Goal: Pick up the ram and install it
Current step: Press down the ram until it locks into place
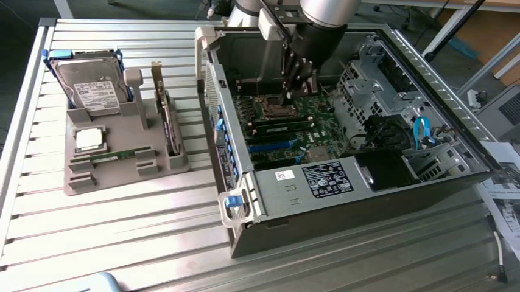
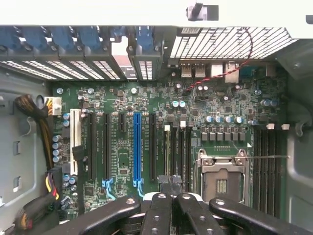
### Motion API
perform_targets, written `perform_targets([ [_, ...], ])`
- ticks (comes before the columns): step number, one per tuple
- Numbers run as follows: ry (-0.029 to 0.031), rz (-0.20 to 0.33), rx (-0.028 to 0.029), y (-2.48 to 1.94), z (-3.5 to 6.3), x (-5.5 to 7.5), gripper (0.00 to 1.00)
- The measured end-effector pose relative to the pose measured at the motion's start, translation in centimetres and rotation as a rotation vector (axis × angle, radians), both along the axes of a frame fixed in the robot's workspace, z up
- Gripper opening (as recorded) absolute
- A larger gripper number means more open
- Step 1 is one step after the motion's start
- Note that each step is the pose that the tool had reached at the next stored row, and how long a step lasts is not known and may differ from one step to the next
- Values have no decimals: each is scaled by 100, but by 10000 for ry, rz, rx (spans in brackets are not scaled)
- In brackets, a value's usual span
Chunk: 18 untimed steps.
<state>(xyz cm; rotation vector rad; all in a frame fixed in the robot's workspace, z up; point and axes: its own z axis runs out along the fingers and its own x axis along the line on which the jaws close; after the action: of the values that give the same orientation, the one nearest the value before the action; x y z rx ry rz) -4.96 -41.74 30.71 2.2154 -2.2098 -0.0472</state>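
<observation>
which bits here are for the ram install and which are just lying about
For the job: ram in the grey holder; gripper, shut, over the memory slots; open computer case.
Lying about: hard drive; processor chip; expansion card; blue cable.

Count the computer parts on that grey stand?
4: hard drive upright at the far end, processor chip before it, ram lying nearest, expansion card standing beside them. None seems hidden.
</observation>
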Motion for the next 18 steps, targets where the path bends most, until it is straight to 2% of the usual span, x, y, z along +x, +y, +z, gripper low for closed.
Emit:
perform_targets([
  [18,0,0,1,0,254,6,10],
])
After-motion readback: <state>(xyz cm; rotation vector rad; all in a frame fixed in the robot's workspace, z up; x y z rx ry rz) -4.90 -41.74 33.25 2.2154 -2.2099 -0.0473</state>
